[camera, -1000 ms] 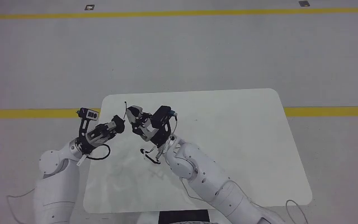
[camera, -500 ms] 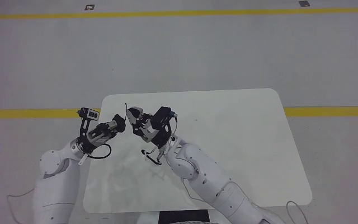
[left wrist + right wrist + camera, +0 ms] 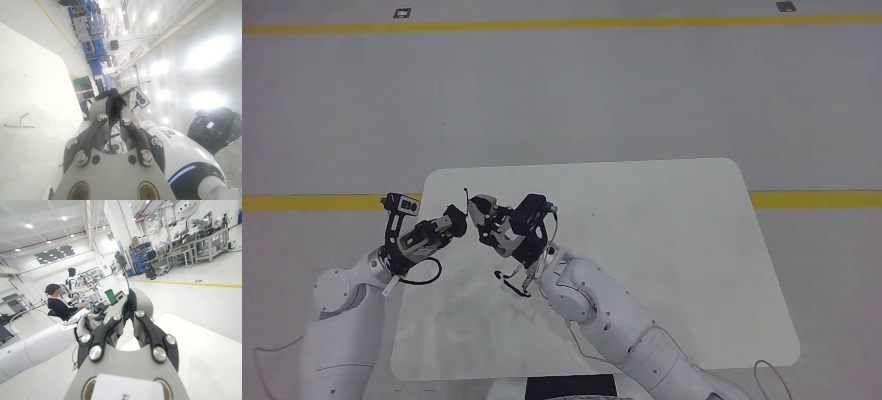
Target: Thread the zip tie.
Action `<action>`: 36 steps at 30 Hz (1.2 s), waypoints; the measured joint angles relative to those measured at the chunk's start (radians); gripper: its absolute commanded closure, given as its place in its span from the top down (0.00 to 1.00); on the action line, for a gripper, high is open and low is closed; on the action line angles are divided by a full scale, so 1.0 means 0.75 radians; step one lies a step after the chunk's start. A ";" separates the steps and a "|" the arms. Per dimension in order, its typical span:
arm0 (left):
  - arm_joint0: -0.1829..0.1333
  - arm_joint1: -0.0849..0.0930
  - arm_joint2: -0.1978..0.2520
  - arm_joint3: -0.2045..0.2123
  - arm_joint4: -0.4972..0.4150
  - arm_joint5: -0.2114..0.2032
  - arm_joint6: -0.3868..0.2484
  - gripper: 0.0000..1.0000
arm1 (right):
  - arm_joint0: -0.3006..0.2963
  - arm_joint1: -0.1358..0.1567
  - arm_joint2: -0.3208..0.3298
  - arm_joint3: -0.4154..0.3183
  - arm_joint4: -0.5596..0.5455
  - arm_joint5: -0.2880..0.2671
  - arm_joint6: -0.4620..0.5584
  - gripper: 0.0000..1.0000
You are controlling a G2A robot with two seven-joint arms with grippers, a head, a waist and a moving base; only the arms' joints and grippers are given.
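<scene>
Pale grey floor with yellow lines (image 3: 642,22) surrounds a white table (image 3: 662,250), and the work sits above that table's far left corner.

The zip tie (image 3: 128,285) is a thin, stiff black strand. It rises nearly upright out of the right gripper (image 3: 130,298), with a small knob at its free upper end. From the top view it reads as a fine dark line (image 3: 466,195) standing over the gripper tips. The right gripper's fingers are pinched fully together on the tie's lower part.

The left gripper (image 3: 454,221) hangs just beside the right gripper (image 3: 478,212), tip facing tip, with a narrow gap between them. In its own wrist view the left gripper (image 3: 113,102) has its fingers pressed together. A narrow dark strip runs between them and a crumpled black scrap sits at the tips. I cannot tell whether either is part of the tie.

Both grippers have pale grey finger shells with ribbed black pads, carried on black link bars with shiny round metal pins.

A loose tie (image 3: 19,124), black and bent at one end, lies flat on the tabletop (image 3: 28,75) well apart from the grippers.

The table is matte and smooth with rounded corners. Its far and left edges run close to the grippers, while a broad span of top stretches away to the right and back toward the robot.
</scene>
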 measured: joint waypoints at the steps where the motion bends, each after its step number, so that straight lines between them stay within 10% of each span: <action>1: 0.001 0.001 0.002 0.000 -0.002 -0.001 0.001 0.00 | -0.001 0.000 0.000 0.001 -0.001 0.000 0.001 0.00; 36: 0.042 0.044 0.012 -0.046 -0.051 -0.004 0.021 0.00 | -0.030 0.003 -0.012 -0.017 -0.029 0.026 0.056 0.00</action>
